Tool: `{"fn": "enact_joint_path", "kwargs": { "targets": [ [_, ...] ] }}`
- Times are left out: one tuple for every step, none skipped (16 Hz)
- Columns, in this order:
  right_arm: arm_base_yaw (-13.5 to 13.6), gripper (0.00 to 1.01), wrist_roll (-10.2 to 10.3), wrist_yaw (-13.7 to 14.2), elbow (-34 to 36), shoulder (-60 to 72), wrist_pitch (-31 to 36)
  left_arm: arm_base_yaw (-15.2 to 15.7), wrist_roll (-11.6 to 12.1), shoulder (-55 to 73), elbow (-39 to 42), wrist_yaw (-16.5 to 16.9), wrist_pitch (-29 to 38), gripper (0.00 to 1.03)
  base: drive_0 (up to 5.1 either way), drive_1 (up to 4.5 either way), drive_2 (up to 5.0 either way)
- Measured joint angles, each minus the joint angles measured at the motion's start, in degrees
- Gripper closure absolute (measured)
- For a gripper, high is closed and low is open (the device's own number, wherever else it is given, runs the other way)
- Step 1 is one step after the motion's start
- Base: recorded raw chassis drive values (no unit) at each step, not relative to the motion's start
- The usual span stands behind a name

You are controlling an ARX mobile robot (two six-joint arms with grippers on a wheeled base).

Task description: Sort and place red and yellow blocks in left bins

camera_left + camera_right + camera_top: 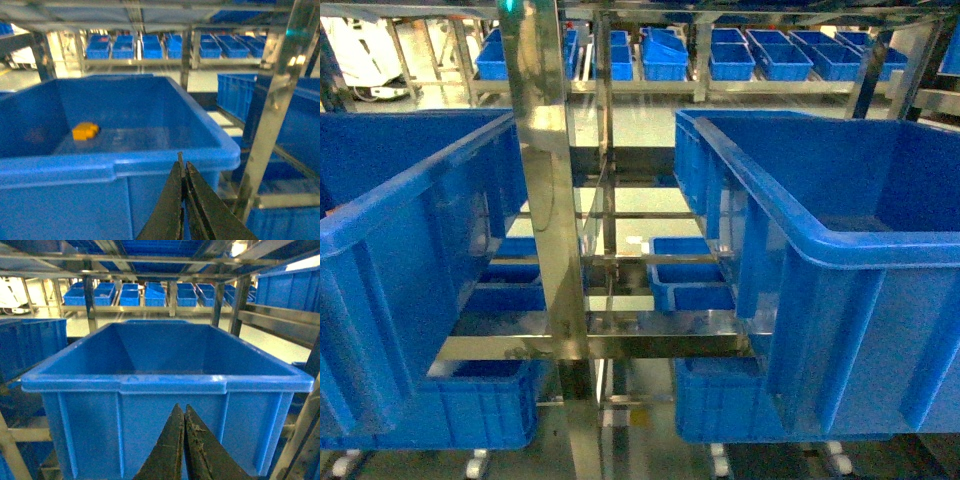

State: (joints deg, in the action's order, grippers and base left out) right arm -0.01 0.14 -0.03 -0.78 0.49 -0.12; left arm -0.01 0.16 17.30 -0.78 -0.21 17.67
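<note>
While both arms hang back outside the bins, only one of the task's pieces can be seen: an orange-yellow block (85, 131), glossy, low and chunky, with rounded bumps on top that are too blurred to count. It lies on the floor of the left blue bin (150, 160), toward the far left corner, close to the back wall and apart from the side walls. A faint reddish smudge on the bin's left inner wall is too vague to identify, so the red block cannot be placed.

From the left wrist view, the left gripper (182, 167) sits at 6 o'clock, just outside the bin's near rim, its two dark fingers pressed together with nothing between them. The yellow block lies at about 10 o'clock from those fingertips, well apart, across the rim and inside the bin.

From the right wrist view, the right gripper (181, 412) is likewise closed on nothing, tips meeting at 6 o'clock in front of the near wall of the right blue bin (170, 385), whose visible inside shows only blue plastic.

From the head view, the two large bins flank a shiny steel rack post (545, 200), with rows of smaller blue bins (760, 55) on shelves at 12 o'clock. Neither gripper shows there.
</note>
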Motion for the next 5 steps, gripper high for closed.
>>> {"fn": "enact_joint_path", "kwargs": {
  "targets": [
    [0.0,0.99,0.0,0.02,-0.2,-0.11,0.42,0.0,0.0,-1.07,-0.04,0.17,-1.81,1.01,0.0,0.0,0.0],
    [0.0,0.99,0.0,0.02,0.0,-0.15,-0.39,0.0,0.0,-2.8,-0.04,0.11,-3.1,1.01,0.0,0.0,0.0],
    [0.0,0.99,0.0,0.0,0.0,-0.22,0.15,0.0,0.0,-3.96,-0.04,0.15,-4.07,1.01,0.0,0.0,0.0],
    [0.0,0.99,0.0,0.0,0.0,-0.22,-0.11,0.0,0.0,-4.9,-0.04,0.13,-5.42,1.01,0.0,0.0,0.0],
    [0.0,0.99,0.0,0.02,0.0,-0.22,-0.11,0.0,0.0,-6.03,-0.04,0.15,-6.25,1.01,0.0,0.0,0.0]
  ]
}}
